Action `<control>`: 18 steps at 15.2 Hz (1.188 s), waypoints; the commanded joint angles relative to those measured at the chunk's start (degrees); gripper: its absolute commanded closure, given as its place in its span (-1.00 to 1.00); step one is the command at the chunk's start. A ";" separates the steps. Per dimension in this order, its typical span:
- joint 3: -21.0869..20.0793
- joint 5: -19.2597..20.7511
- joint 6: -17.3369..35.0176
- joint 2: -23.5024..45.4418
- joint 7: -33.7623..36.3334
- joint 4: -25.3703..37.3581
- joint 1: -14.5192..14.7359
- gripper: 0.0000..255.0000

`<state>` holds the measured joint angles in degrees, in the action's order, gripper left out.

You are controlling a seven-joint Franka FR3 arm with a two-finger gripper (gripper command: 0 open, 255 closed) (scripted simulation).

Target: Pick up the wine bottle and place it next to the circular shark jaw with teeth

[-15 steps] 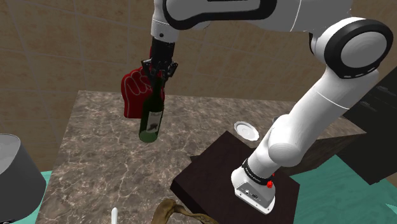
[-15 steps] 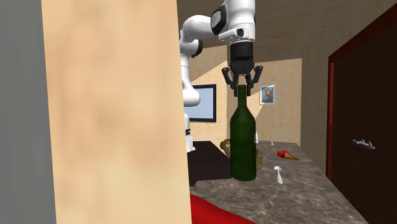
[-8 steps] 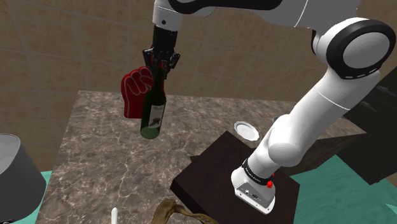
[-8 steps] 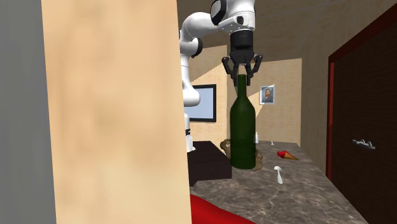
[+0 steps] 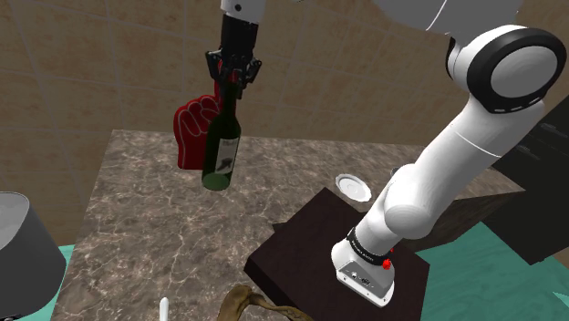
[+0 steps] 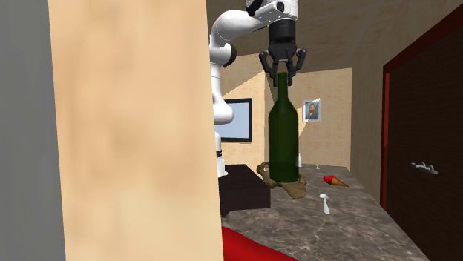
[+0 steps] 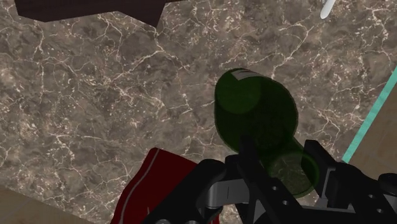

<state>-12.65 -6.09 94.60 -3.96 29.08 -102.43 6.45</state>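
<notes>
In the second exterior view, a tall beige panel (image 6: 133,126) is standing closest to the camera. Beyond it, a brown marble countertop (image 6: 349,222) is stretching away, carrying a small white peg (image 6: 324,202). Further on, the black gripper (image 6: 283,76) is clamping its two fingers around the neck of a dark green wine bottle (image 6: 283,137). The bottle is hanging upright, its base looking clear of the marble. Past the bottle, a brownish shark jaw (image 6: 291,185) is lying on the countertop, with a red-topped cone (image 6: 334,179) beside it. A framed portrait (image 6: 313,110) is hanging on the far wall. In the shoulder view, the bottle is hanging well apart from the jaw, a red foam hand (image 5: 190,135) is standing behind it, and a white plate (image 5: 353,187) is sitting beside the dark stand (image 5: 301,246).
</notes>
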 commanded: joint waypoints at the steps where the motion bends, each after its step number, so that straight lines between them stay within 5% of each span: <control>1: 0.02 0.05 -1.58 0.16 0.15 1.75 -0.02 1.00; 18: -0.14 0.76 -15.57 3.91 1.85 19.49 0.11 1.00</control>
<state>-12.80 -5.46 80.21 -0.69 30.85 -84.75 6.57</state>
